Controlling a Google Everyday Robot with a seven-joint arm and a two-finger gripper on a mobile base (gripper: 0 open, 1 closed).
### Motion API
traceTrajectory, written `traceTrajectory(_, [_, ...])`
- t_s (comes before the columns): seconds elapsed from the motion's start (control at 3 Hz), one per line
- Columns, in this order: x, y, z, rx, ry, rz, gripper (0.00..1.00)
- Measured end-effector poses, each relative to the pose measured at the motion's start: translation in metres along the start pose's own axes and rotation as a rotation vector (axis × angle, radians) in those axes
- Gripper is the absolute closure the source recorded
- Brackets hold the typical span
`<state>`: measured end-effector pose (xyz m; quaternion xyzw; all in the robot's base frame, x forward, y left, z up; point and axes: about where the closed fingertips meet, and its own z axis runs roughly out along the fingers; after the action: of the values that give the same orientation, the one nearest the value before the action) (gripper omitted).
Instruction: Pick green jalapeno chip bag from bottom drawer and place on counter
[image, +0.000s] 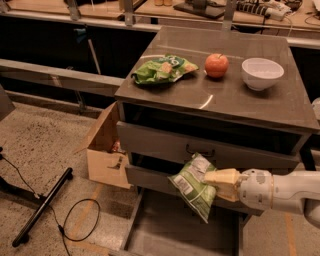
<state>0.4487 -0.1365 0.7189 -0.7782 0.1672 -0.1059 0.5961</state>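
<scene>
With gripper (220, 181) clenched on green jalapeno chip bag (191, 186), hanging above bottom drawer (180, 230) and in front of the upper drawer fronts (160, 142): raise straight up, clear of the front edge of the counter (235, 100), before moving inward. Avoid snagging the drawer handle (200, 150). Set down on the bare front strip, short of lime-green bag (162, 70), apple (216, 65) and bowl (262, 73).

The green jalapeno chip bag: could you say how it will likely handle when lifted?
Probably floppy: the green jalapeno chip bag hangs crumpled from the gripper, above the bottom drawer. Likely light, held by one edge. Its foil may slip.
</scene>
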Motion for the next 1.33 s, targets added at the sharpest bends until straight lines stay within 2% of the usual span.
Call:
traceTrajectory(0.67, [-0.006, -0.109, -0.019, 0.138, -0.07, -0.159, 1.0])
traceTrajectory(1.0, [-0.003, -0.154, -0.031, 0.151, -0.036, -0.183, 1.0])
traceTrajectory(1.33, [0.03, -0.192, -0.034, 0.108, 0.083, -0.206, 1.0])
